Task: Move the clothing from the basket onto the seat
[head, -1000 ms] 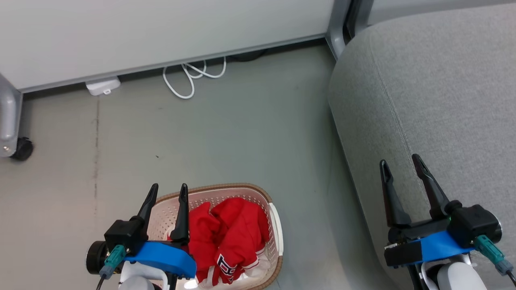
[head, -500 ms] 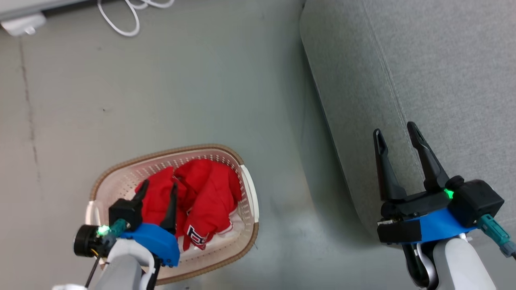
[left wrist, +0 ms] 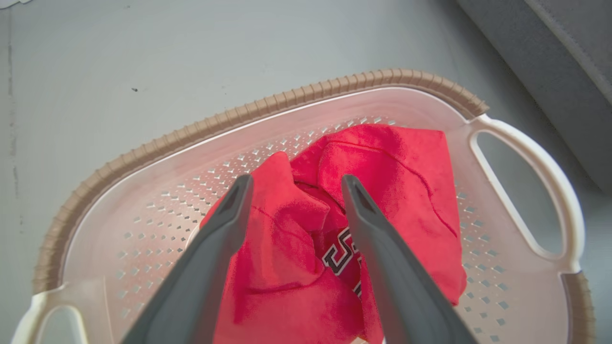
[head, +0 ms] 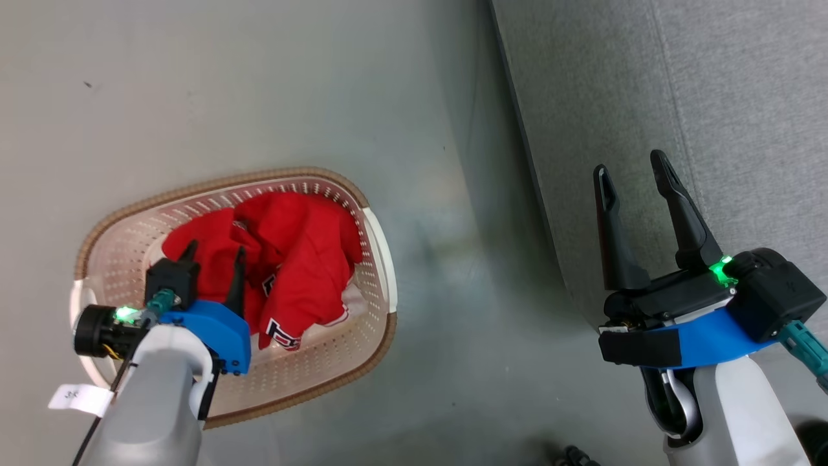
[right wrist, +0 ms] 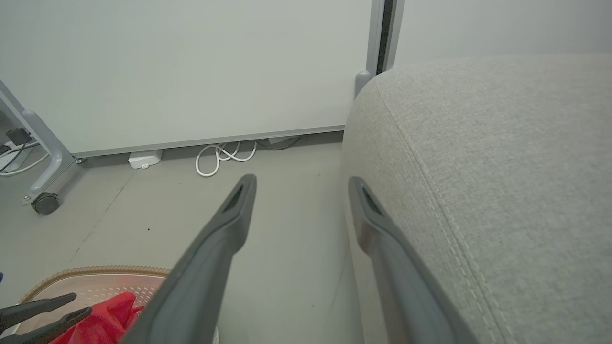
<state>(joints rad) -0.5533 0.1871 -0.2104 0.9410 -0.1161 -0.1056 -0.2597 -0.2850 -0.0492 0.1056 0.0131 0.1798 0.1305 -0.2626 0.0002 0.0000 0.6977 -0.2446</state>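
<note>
Basket (head: pixel 372 233) holding crumpled red clothing (head: pixel 304 259); left gripper (head: pixel 217 249), spread and empty, poised over that clothing; right gripper (head: pixel 630 164), also spread and empty, well apart from the basket.

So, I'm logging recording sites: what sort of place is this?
Probably an office or lab corner staged as a home: a grey sofa, a wheeled partition panel with a loose white cable at its foot, a laundry basket on bare floor.
</note>
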